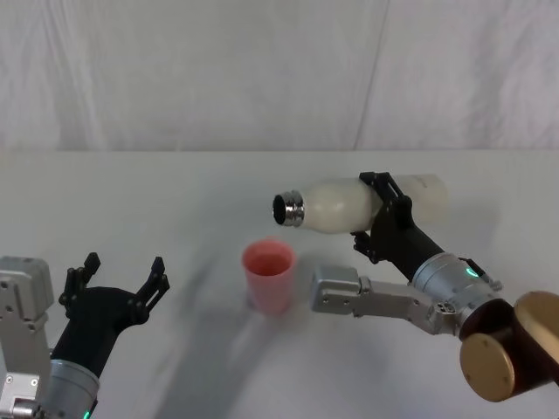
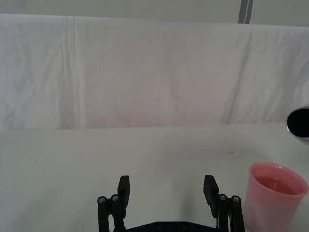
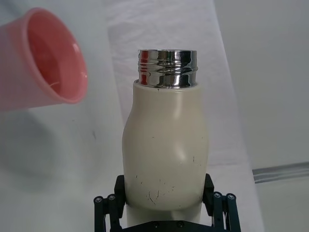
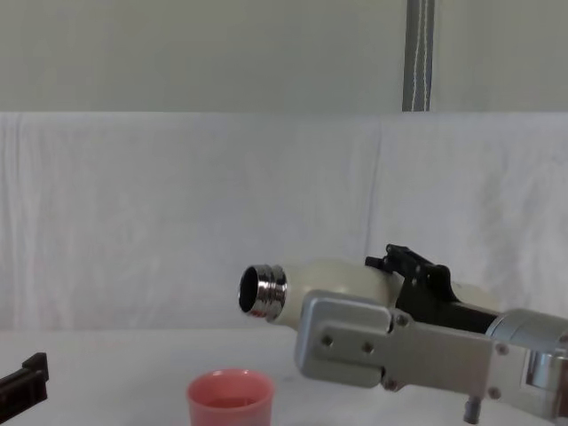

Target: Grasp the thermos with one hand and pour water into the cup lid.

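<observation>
1. Counting the task's things gives one thermos [image 1: 349, 206] and one cup lid [image 1: 270, 274], with two grippers at the worktop [image 1: 175, 192].
2. The right gripper [image 1: 384, 214] is clamped around the thermos body, holding it nearly level in the air, its steel neck [image 1: 289, 209] above the cup lid and pointing toward the robot's left.
3. The cup lid stands upright on the worktop.
4. The left gripper [image 1: 122, 279] hangs spread wide and empty, well apart from the cup lid.
5. No writing can be read on either thing.

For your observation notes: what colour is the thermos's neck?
Shiny silver steel; the thermos neck shows best in the right wrist view.
</observation>
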Controlling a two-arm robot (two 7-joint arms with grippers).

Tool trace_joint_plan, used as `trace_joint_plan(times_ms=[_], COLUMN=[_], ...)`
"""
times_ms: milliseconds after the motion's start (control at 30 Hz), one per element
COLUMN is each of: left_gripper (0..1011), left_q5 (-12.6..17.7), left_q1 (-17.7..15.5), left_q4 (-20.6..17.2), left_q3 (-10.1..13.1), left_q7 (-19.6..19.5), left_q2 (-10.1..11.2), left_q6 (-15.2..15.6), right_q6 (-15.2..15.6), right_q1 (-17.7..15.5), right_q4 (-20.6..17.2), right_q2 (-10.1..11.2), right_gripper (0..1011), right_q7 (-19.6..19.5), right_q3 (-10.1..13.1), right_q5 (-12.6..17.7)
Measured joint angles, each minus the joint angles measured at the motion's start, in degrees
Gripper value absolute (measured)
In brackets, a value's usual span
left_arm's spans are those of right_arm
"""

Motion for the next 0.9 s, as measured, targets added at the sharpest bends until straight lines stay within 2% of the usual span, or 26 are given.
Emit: trace_joint_plan(times_ms=[200, 300, 333, 633, 667, 767, 833, 900], left_gripper=[1001, 1001, 1001, 1001, 1001, 1001, 1001, 1001], left_q5=[0.0, 0.0, 0.0, 0.0, 0.0, 0.0, 0.0, 0.0], left_q1=[0.0, 0.0, 0.0, 0.0, 0.0, 0.0, 0.0, 0.0], left_q4=[0.0, 0.0, 0.0, 0.0, 0.0, 0.0, 0.0, 0.0], left_q3=[0.0, 0.0, 0.0, 0.0, 0.0, 0.0, 0.0, 0.0], left_q7=[0.0, 0.0, 0.0, 0.0, 0.0, 0.0, 0.0, 0.0], left_q2=[0.0, 0.0, 0.0, 0.0, 0.0, 0.0, 0.0, 0.0], left_q6=[0.0, 0.0, 0.0, 0.0, 0.0, 0.0, 0.0, 0.0], right_q6=[-0.1, -0.5, -0.5, -2.1, -2.6, -3.1, -3.8, -4.1], right_q1=[-1.1, -1.9, -1.9, -4.4, -4.7, -5.3, -6.1, -6.4], right_q4=[-0.9, -1.6, -1.6, -3.1, -3.3, -3.6, -3.9, -4.1], right_q2=[-0.4, -0.9, -0.9, -2.8, -3.2, -3.7, -4.5, -4.8], right_gripper=[950, 950, 950, 950, 950, 950, 950, 950], right_q7=[0.0, 0.0, 0.0, 0.9, 1.1, 1.5, 2.0, 2.3], right_q3=[1.7, 3.6, 3.6, 8.7, 9.5, 10.7, 12.5, 13.2], right_q5=[2.2, 5.0, 5.0, 13.7, 15.4, 17.7, 21.1, 22.7])
